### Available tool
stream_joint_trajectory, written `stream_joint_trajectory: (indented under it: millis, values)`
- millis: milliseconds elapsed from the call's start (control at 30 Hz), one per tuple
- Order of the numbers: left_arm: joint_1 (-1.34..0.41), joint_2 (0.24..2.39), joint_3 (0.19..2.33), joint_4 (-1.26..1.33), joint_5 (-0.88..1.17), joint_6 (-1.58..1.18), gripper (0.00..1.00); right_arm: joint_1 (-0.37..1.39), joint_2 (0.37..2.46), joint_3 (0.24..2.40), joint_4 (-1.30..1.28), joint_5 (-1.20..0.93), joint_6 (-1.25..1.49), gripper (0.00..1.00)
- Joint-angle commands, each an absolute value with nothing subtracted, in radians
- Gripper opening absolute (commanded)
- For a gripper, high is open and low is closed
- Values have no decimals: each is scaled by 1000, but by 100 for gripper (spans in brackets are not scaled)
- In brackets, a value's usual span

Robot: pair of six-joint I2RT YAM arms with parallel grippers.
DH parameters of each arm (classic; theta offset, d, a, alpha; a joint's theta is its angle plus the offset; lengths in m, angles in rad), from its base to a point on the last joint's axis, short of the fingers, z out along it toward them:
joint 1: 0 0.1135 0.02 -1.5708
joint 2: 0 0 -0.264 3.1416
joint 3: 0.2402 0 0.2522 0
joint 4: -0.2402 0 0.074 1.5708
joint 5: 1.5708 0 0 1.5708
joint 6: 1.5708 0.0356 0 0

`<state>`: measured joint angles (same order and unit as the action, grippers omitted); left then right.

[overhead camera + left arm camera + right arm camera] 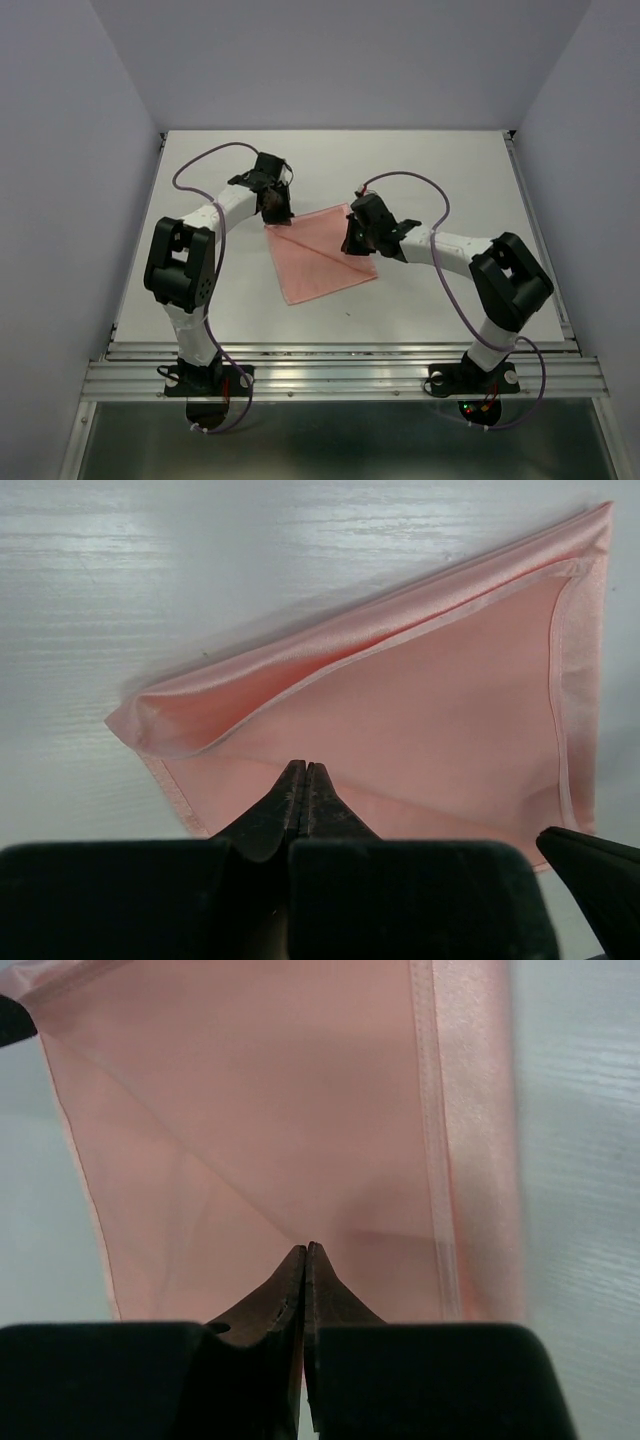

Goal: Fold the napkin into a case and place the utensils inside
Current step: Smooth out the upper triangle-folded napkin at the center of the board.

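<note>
Left hand (305, 772) had its fingers pressed together above the napkin (430, 710) near one corner, holding nothing; right hand (305, 1252) was shut above the cloth at the far side, also empty. The napkin lay mid-desk (450, 180), partly doubled over. I judged an early fold in hand; next, both hands must grip an edge and carry it across evenly.

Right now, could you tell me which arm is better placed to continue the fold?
Right, probably: the right gripper is shut and empty above the napkin, inside its hem; the left gripper is shut and empty near a corner.
</note>
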<state>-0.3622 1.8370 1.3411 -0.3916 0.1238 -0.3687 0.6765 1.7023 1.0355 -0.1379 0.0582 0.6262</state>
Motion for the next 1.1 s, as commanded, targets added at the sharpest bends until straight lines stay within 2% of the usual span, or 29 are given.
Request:
stream_joint_trajectory:
  millis: [0, 300, 600, 800, 1067]
  values:
    - [-393, 1776, 1309, -379, 158, -394, 0, 686, 1792, 1106, -100, 23, 646, 4]
    - [-430, 1822, 1247, -299, 216, -442, 0, 686, 1928, 1169, -106, 71, 692, 6]
    - [-430, 1818, 1290, -327, 180, -417, 0, 686, 1749, 1143, -129, 138, 660, 6]
    - [-428, 1824, 1304, -351, 144, -408, 0, 686, 1672, 1027, -164, 167, 675, 6]
    - [-396, 1821, 1333, -397, 84, -382, 0, 686, 1692, 917, -175, 195, 696, 6]
